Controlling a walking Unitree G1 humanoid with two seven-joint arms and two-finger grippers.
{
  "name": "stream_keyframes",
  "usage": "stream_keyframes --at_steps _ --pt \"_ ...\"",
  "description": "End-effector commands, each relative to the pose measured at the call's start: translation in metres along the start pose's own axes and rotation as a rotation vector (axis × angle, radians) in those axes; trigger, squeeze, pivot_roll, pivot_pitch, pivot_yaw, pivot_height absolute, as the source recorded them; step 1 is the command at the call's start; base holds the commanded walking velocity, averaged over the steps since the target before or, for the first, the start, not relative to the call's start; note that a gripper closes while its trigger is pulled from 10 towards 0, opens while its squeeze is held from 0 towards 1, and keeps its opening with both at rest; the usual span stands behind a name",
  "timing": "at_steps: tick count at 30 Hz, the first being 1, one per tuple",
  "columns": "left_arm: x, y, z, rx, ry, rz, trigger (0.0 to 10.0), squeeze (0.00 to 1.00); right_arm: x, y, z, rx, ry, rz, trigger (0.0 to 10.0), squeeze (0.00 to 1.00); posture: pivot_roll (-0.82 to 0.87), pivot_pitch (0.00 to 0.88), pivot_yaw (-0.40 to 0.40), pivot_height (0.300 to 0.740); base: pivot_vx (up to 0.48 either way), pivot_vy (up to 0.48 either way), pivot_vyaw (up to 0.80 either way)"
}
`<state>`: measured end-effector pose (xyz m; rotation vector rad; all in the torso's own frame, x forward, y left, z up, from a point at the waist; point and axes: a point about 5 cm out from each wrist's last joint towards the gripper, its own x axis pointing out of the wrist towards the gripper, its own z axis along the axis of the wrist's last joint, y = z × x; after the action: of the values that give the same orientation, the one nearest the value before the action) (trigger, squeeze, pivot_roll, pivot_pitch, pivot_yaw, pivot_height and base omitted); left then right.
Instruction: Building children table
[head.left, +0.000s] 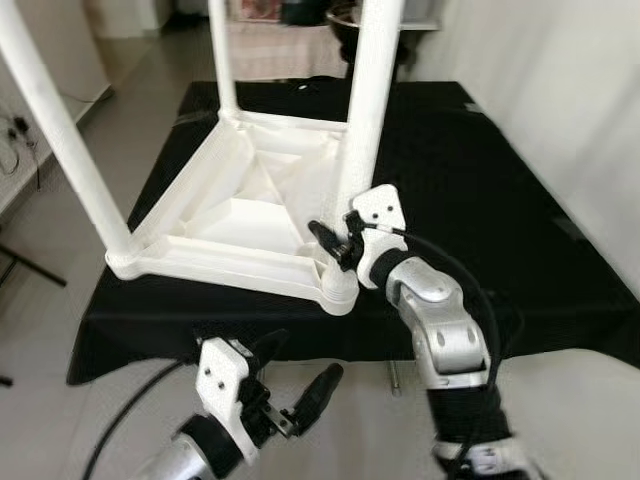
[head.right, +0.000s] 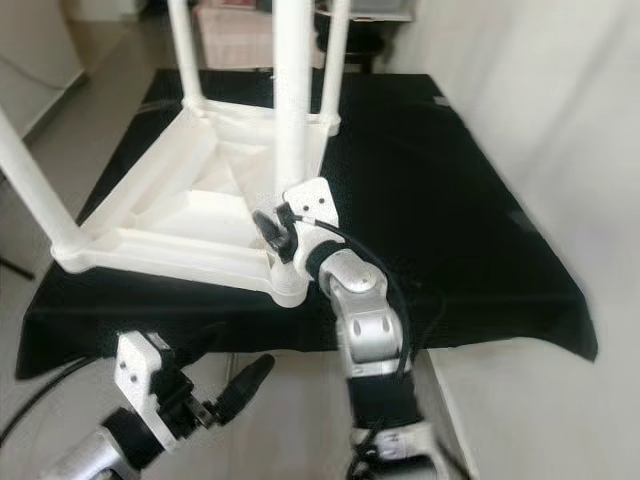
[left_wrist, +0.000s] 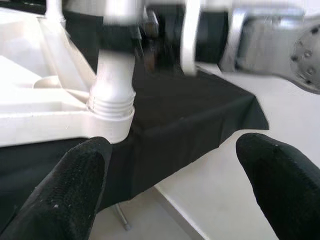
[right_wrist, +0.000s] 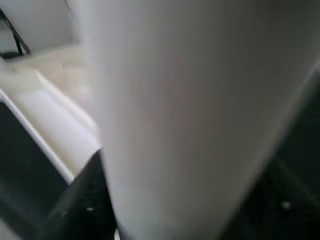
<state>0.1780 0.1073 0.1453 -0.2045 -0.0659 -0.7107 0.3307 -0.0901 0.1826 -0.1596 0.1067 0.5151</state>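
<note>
The white children's table (head.left: 235, 215) lies upside down on a black cloth (head.left: 480, 190) covering a larger table. Four white legs stand up from its corners, so the build looks nearly finished by my judgement. The leg still being worked on is the near right leg (head.left: 365, 110), at about 5 o'clock on the upturned top. What seems left is seating this leg fully and turning the table onto its feet.

The right gripper (head.left: 335, 243) sits at the lower part of that leg, just above the corner socket (head.left: 338, 285). Its black fingers reach in from the leg's 3 o'clock side. The right wrist view has the white leg right up against the lens with a dark finger (right_wrist: 85, 200) beside it, so the fingers look clamped on the leg.

The left gripper (head.left: 300, 380) hangs below the near edge of the cloth, at about 6 o'clock from the socket, apart from the table. Its two fingers (left_wrist: 70, 190) are spread wide and hold nothing, pointing up toward the ribbed collar (left_wrist: 112, 105) where the leg enters the socket.
</note>
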Motion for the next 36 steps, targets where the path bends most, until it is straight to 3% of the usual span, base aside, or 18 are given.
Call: stream_keyframes --at_steps 1,2,4,5,6,8,9,12,13,26,27,31,36 --pt "-0.001 0.001 -0.003 0.000 0.004 0.017 10.0 0.00 0.002 0.005 -0.010 0.025 0.056 0.023 10.0 0.80 0.02 0.143 -0.053 0.740 0.000 0.000 0.00" --pt "-0.001 0.001 -0.002 0.000 0.004 0.018 10.0 0.00 0.003 0.009 -0.004 0.030 0.030 0.064 10.0 1.00 0.02 0.142 -0.054 0.740 0.000 0.000 0.00" --pt "-0.001 -0.001 -0.002 -0.004 0.004 0.012 10.0 0.00 0.010 0.010 0.018 0.021 -0.075 0.224 10.0 1.00 0.03 0.149 -0.051 0.740 0.000 0.000 0.00" --pt "-0.001 -0.001 -0.002 -0.004 0.004 0.012 10.0 0.00 0.010 0.010 0.018 0.021 -0.075 0.224 10.0 1.00 0.03 0.149 -0.051 0.740 0.000 0.000 0.00" --pt "-0.001 -0.002 -0.002 -0.006 0.004 0.010 10.0 0.00 0.010 0.013 0.027 0.003 -0.124 0.353 10.0 1.00 0.03 0.153 -0.052 0.740 0.000 0.000 0.00" --pt "-0.001 -0.002 -0.002 -0.006 0.004 0.010 10.0 0.00 0.010 0.013 0.027 0.003 -0.124 0.353 10.0 1.00 0.03 0.153 -0.052 0.740 0.000 0.000 0.00" --pt "0.000 -0.003 -0.001 -0.010 0.003 0.004 10.0 0.00 0.009 0.016 0.036 -0.100 -0.169 0.543 10.0 1.00 0.04 0.165 -0.055 0.740 0.000 0.000 0.00" --pt "0.000 -0.003 -0.001 -0.011 0.003 0.002 10.0 0.00 0.008 0.017 0.038 -0.131 -0.183 0.627 10.0 1.00 0.04 0.165 -0.055 0.740 0.000 0.000 0.00" --pt "0.000 -0.005 0.000 -0.012 0.001 0.001 10.0 0.00 0.012 0.014 0.041 -0.136 -0.190 0.666 10.0 0.00 0.05 0.183 -0.057 0.740 0.000 0.000 0.00" --pt "-0.001 -0.011 0.001 -0.022 -0.002 0.002 10.0 0.00 0.024 0.007 0.052 -0.136 -0.183 0.895 10.0 0.00 0.07 0.208 -0.057 0.740 0.000 0.000 0.00" --pt "-0.003 -0.014 0.002 -0.028 0.002 0.001 10.0 0.00 0.024 0.004 0.057 -0.132 -0.178 0.973 0.0 0.00 0.10 0.244 -0.048 0.740 0.000 0.000 0.00" --pt "-0.007 -0.019 0.004 -0.039 0.010 -0.001 10.0 0.00 0.023 -0.005 0.065 -0.136 -0.185 1.082 0.0 0.00 0.10 0.252 -0.041 0.740 0.000 0.000 0.00" --pt "-0.007 -0.019 0.004 -0.041 0.012 -0.002 10.0 0.00 0.023 -0.009 0.066 -0.143 -0.193 1.087 0.0 0.00 0.10 0.252 -0.040 0.740 0.000 0.000 0.00"
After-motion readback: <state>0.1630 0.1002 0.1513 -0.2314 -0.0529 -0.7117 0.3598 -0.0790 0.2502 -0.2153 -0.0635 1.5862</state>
